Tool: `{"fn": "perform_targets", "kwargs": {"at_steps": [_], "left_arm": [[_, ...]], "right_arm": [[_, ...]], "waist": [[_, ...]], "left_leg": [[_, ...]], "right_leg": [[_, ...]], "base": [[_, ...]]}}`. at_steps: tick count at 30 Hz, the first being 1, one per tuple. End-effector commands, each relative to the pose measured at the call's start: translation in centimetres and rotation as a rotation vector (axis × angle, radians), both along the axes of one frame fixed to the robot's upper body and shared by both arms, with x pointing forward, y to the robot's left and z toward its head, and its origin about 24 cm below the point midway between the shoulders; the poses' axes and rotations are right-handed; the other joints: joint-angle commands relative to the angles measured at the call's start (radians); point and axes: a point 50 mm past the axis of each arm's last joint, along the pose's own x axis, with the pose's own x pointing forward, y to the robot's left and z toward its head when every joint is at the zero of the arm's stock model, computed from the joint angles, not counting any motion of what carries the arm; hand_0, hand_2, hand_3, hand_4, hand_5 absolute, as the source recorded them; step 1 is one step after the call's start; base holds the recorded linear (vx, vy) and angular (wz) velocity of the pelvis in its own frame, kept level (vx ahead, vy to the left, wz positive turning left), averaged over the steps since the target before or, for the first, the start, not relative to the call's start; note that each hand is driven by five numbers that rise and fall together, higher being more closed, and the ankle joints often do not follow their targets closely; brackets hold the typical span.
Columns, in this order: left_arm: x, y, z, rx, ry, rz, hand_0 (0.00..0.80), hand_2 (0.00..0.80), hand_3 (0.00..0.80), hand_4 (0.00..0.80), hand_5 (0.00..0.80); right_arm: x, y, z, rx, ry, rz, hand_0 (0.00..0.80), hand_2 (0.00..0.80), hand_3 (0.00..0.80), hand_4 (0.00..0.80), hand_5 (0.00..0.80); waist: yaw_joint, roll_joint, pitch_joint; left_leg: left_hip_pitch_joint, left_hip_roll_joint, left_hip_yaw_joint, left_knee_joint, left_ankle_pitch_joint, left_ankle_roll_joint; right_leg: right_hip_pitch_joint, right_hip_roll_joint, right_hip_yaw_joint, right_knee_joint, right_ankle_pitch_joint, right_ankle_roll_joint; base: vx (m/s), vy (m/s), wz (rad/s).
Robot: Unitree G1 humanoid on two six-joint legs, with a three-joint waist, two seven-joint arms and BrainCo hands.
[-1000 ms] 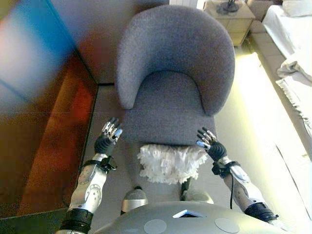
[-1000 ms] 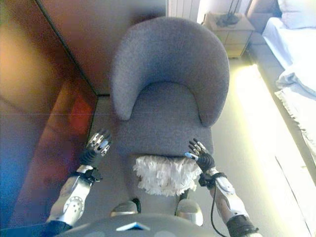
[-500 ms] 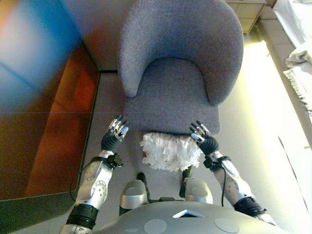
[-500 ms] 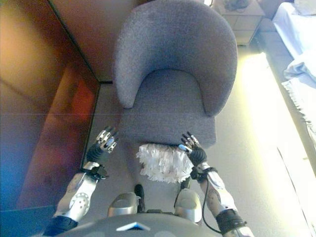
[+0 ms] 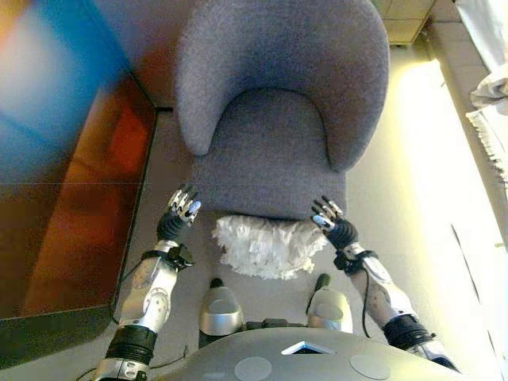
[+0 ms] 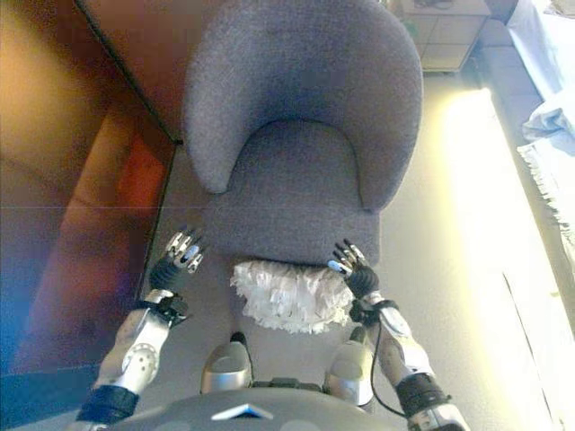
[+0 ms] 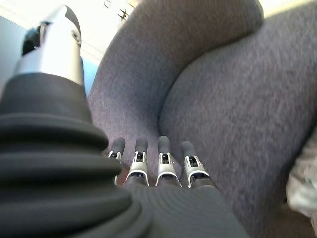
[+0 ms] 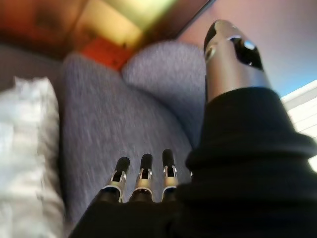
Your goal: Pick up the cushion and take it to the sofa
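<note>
Lying against the near edge of the grey armchair's [image 5: 270, 135] seat is the cushion [image 5: 266, 246], a white, shaggy, ruffled thing that appears to sit low between the chair front and the robot, on or just above the carpeted floor [image 5: 413, 182]. Whether it rests on the floor or leans on the seat edge cannot be told. It is flanked by both hands: the left hand [image 5: 181, 213] is held a little apart from the cushion's left end, and the right hand [image 5: 329, 221] is just beside its right end, possibly touching the fringe. Both hands are seen with fingers extended and slightly spread, and nothing is held in either; the wrist views show straight fingers [image 7: 162, 163] pointing at the chair's upholstery, with a sliver of white cushion at the side of the right wrist view [image 8: 27, 148].

The cushion is judged to be light, soft and easily squashed, with a loose pile that would slip under a shallow fingertip pinch. A two-handed squeeze at the opposite ends, palms pressed inward into the body of the filling rather than the fringe, is likely to hold best. A large glossy panel stands at the left, and bedding [image 5: 492, 103] is seen at the far right.
</note>
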Motion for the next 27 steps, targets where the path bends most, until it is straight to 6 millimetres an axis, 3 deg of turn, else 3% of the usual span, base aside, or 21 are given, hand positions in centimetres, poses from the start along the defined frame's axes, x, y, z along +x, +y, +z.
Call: {"fn": "perform_targets", "kwargs": {"at_steps": [1,6,13,21,23,27], "left_arm": [[0.4,2.1,2.4,0.066,-0.087,0.018,0.000,0.000,0.000,0.000,0.000],[0.7,1.6,1.6,0.087,-0.064,-0.029,0.000,0.000,0.000,0.000,0.000],[4.6,0.9,2.4,0.160,-0.124,0.004,0.000,0.000,0.000,0.000,0.000],[8.5,-0.2,3.9,0.245,-0.157,0.068,0.000,0.000,0.000,0.000,0.000],[9.9,-0.6,4.9,0.257,-0.185,0.076,0.000,0.000,0.000,0.000,0.000],[11.5,-0.9,6.1,0.268,-0.213,0.102,0.000,0.000,0.000,0.000,0.000]], "right_arm": [[1.5,2.1,2.4,0.055,-0.128,0.013,0.000,0.000,0.000,0.000,0.000],[1.9,0.8,2.0,-0.033,-0.124,-0.045,0.000,0.000,0.000,0.000,0.000],[5.6,-1.1,3.6,-0.185,-0.194,-0.099,0.000,0.000,0.000,0.000,0.000],[9.8,-3.3,5.8,-0.256,-0.160,-0.216,0.000,0.000,0.000,0.000,0.000],[11.7,-4.4,7.5,-0.305,-0.178,-0.268,0.000,0.000,0.000,0.000,0.000],[13.5,-6.6,9.9,-0.359,-0.198,-0.358,0.000,0.000,0.000,0.000,0.000]], "waist": [[0.025,-0.065,-0.022],[0.011,-0.044,-0.002],[-0.004,-0.015,0.129],[-0.024,0.019,0.210],[-0.030,0.037,0.241],[-0.042,0.056,0.268]], "left_leg": [[-0.060,-0.027,-0.014,0.082,-0.046,0.049],[-0.101,-0.028,-0.040,0.103,-0.042,0.037],[-0.360,-0.017,-0.080,0.340,-0.094,0.030],[-0.620,-0.005,-0.113,0.551,-0.153,0.019],[-0.700,-0.001,-0.126,0.620,-0.195,0.019],[-0.817,0.004,-0.129,0.702,-0.213,0.025]], "right_leg": [[0.010,-0.124,-0.018,-0.045,0.086,0.061],[-0.048,-0.144,0.008,0.011,0.072,0.064],[-0.308,-0.204,0.093,0.253,0.031,0.049],[-0.573,-0.209,0.191,0.472,-0.020,0.033],[-0.660,-0.197,0.226,0.543,-0.057,0.037],[-0.778,-0.177,0.259,0.610,-0.067,0.038]], "base": [[0.091,-0.054,0.07],[0.032,-0.008,0.11],[-0.181,0.016,0.15],[-0.147,0.032,-0.06],[-0.153,0.082,-0.13],[-0.142,0.088,-0.13]]}}
